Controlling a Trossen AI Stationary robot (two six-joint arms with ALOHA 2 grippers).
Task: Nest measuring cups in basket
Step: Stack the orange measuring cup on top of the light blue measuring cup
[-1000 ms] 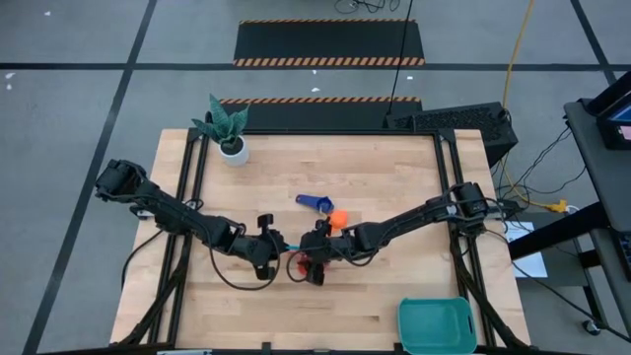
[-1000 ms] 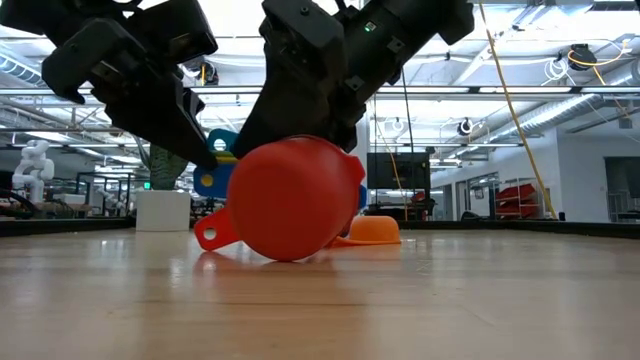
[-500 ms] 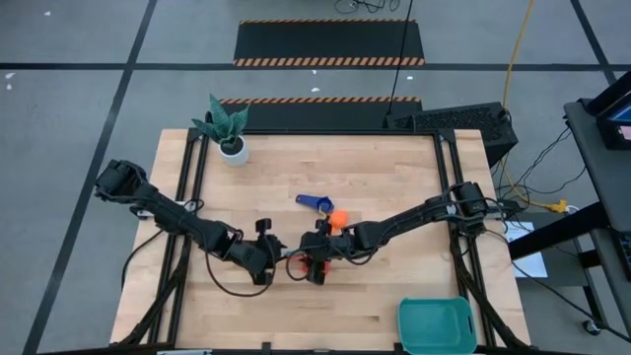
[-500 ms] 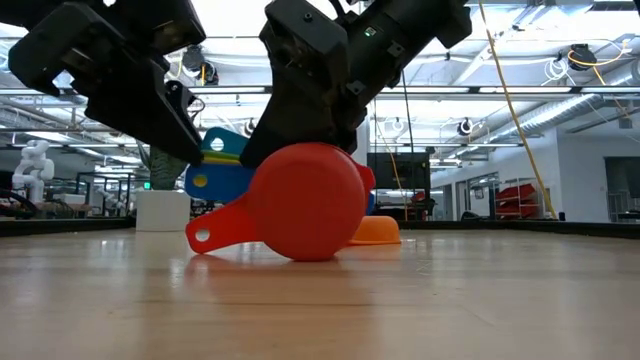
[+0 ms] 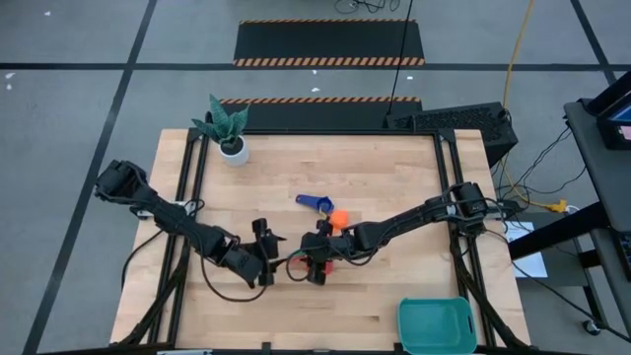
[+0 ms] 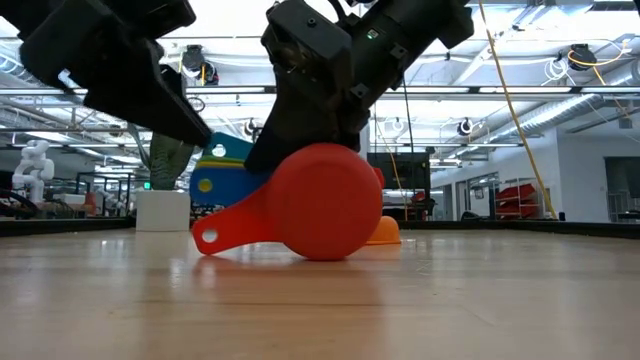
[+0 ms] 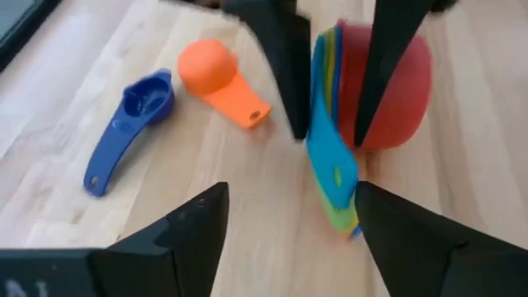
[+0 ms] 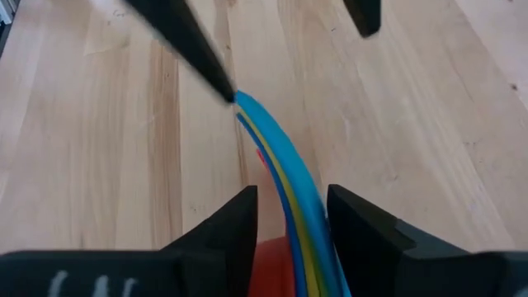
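A stack of nested measuring cups, the red one [image 6: 325, 200] outermost, lies on its side mid-table [image 5: 308, 264]. Its flat handles [image 8: 276, 161] point toward my left gripper. My right gripper [image 5: 315, 262] reaches down and is shut on this stack. My left gripper [image 7: 290, 194] stands open just off the handles' free ends [image 7: 334, 177]. One of its fingertips [image 8: 221, 87] is close to the light blue handle's tip; I cannot tell whether it touches. A navy cup [image 5: 315, 202] and an orange cup [image 5: 338, 217] lie loose farther back. The teal basket [image 5: 437, 325] sits at the near right. My right gripper pinches the nested cups between its two fingers, where the stacked handles [image 8: 289, 206] meet the bowls. One finger [image 7: 285, 74] is on the light blue open side and the other [image 7: 384, 66] on the red cup's side. The fingers slant down from above. The red bowl rests on the table.
A white pot with a plant [image 5: 233, 148] stands at the far left corner. Bare wood lies between the stack and the basket. A dark box [image 5: 449, 123] sits behind the table's far right edge.
My left gripper has opened wider but has barely moved. The stack has shifted slightly under my right gripper. In the low view the red bowl has moved right and now faces the camera more squarely, with its handle lying low.
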